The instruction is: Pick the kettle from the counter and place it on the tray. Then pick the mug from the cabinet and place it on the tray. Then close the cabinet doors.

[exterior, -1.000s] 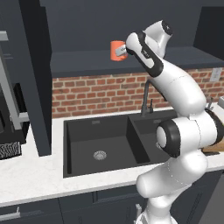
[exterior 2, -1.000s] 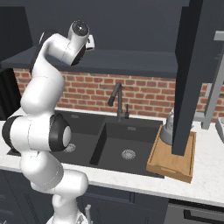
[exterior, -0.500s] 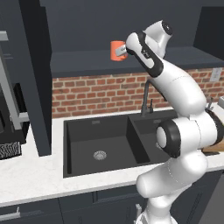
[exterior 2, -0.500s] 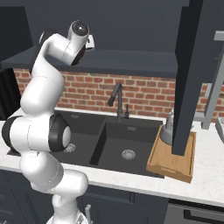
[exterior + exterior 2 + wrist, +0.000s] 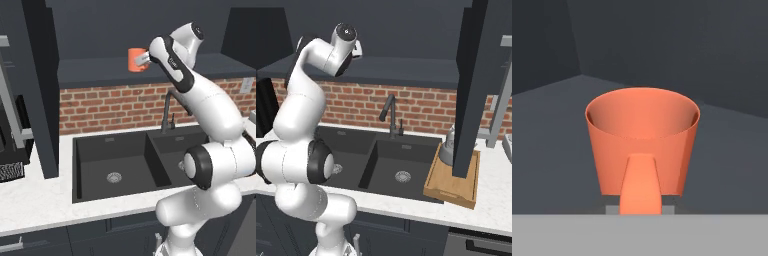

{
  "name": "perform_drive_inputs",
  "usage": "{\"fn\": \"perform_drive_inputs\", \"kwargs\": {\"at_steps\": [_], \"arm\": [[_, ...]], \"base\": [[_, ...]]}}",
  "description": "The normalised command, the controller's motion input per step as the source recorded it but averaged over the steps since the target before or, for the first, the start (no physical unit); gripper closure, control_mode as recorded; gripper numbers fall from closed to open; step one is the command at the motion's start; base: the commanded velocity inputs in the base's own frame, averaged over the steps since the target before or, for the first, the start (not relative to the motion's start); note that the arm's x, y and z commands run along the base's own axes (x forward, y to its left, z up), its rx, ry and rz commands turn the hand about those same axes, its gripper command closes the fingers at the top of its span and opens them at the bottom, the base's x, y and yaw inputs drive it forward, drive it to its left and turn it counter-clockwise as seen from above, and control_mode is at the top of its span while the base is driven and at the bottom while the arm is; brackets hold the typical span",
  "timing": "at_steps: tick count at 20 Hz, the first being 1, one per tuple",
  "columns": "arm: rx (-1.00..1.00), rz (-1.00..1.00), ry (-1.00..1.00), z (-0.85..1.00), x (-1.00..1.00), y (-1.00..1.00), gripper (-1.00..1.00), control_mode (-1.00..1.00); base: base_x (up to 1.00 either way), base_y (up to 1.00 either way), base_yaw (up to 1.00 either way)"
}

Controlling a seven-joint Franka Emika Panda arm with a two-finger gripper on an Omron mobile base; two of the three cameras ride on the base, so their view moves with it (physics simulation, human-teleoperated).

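change: my arm has shifted slightly, it stays raised | my gripper [image 5: 144, 60]: clamped on the handle of the orange mug [image 5: 135, 59] | mug: upright on the cabinet shelf [image 5: 100, 67] | kettle [image 5: 447, 148]: on the tray [image 5: 453, 186]

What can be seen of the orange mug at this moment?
The mug is plain orange, matte, tapering slightly toward its base, open top up and empty. It stands upright on the dark cabinet shelf. Its loop handle faces the hand camera, and the claw is shut on that handle; the mug is not yet lifted.
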Motion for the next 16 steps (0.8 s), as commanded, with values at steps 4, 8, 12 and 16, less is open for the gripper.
{"fn": "perform_drive_inputs", "kwargs": {"at_steps": [4,8,12,16], "arm": [[0.00,0.01,-0.01,0.00,-0.85,-0.08,1.00,-1.00],[0.00,-0.02,0.00,0.00,-0.95,-0.15,1.00,-1.00],[0.00,-0.25,0.02,0.09,-0.96,-0.21,1.00,-1.00],[0.01,-0.32,0.06,0.13,-0.95,-0.21,1.00,-1.00]], "base": [[0.00,0.00,0.00],[0.00,0.00,0.00],[0.00,0.00,0.00],[0.00,0.00,0.00]]}}
